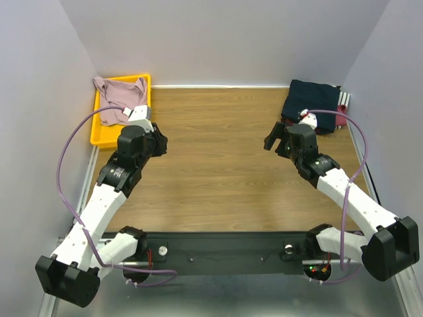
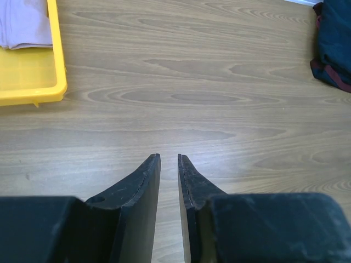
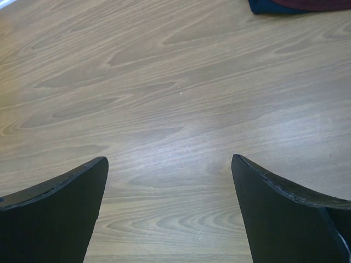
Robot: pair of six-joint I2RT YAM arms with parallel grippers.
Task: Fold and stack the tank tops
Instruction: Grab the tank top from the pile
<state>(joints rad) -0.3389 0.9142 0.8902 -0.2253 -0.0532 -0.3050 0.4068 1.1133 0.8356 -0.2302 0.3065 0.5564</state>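
Note:
A dusty pink tank top (image 1: 119,92) lies crumpled in the yellow tray (image 1: 99,135) at the far left; it also shows in the left wrist view (image 2: 24,22). A folded dark navy tank top (image 1: 310,99) lies on a maroon one (image 1: 340,120) at the far right, and shows in the left wrist view (image 2: 334,38) and the right wrist view (image 3: 269,6). My left gripper (image 1: 160,142) (image 2: 169,159) hovers over bare wood, jaws shut to a thin gap, empty. My right gripper (image 1: 274,139) (image 3: 170,161) is wide open and empty, in front of the stack.
The yellow tray (image 2: 33,93) stands against the left wall. The wooden table top (image 1: 218,152) lies between the two arms. Grey walls close in the left, far and right sides. A red cloth with white stripes shows at the right side of the stack.

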